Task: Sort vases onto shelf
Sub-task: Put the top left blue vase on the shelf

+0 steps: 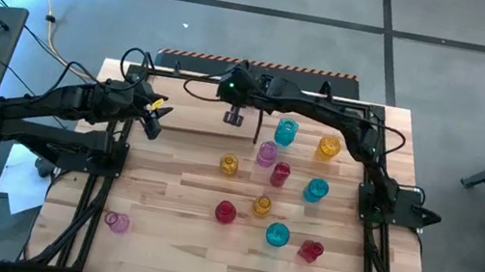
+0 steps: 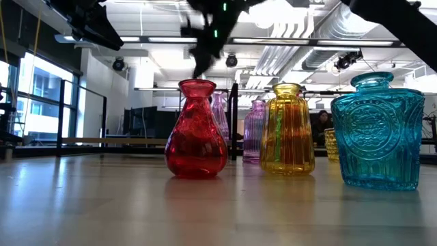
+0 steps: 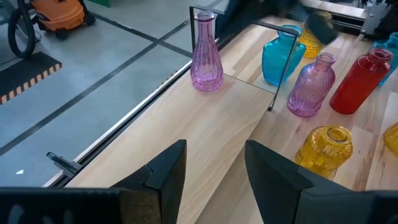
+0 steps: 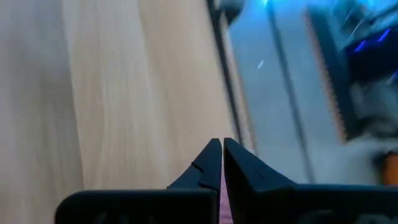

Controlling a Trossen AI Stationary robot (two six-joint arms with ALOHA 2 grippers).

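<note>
Right gripper [image 4: 221, 163] sits over the shelf's light plank [image 1: 197, 117] at the far edge of the table [image 1: 167, 241], fingers pressed together w/ nothing between them; in the high view it shows as a dark head [image 1: 234, 115] above the plank, arm reaching in from the right side. Left gripper [image 3: 214, 169] hovers near the left end of the shelf, fingers spread apart & empty, seen from above at [image 1: 153, 118]. Shelf's thin black rods [image 3: 283, 53] frame the plank; one tall pink narrow-necked vase [image 3: 206, 55] stands upright on the plank by a rod upright. Rest of the vases are on the tabletop, not on the shelf: cyan vase [image 3: 280, 55] and ribbed lilac vase [image 3: 312, 86] just beside the shelf's end rod, red tall vase [image 3: 362, 81] next to the lilac one, squat yellow vase [image 3: 324, 148] nearer the left gripper. From above, more scattered over the table's middle & right: amber one [image 1: 328, 148], cyan [image 1: 316, 190], red [image 1: 225, 212], small yellow [image 1: 262, 205], cyan [image 1: 276, 235], red [image 1: 310, 251], and a pink one alone near the front-left [image 1: 117, 223], well apart from the others. Low view: red bulbous vase [image 2: 196, 130], amber ribbed vase [image 2: 287, 131] and cyan embossed vase [image 2: 377, 133] stand upright in a row up close.
</note>
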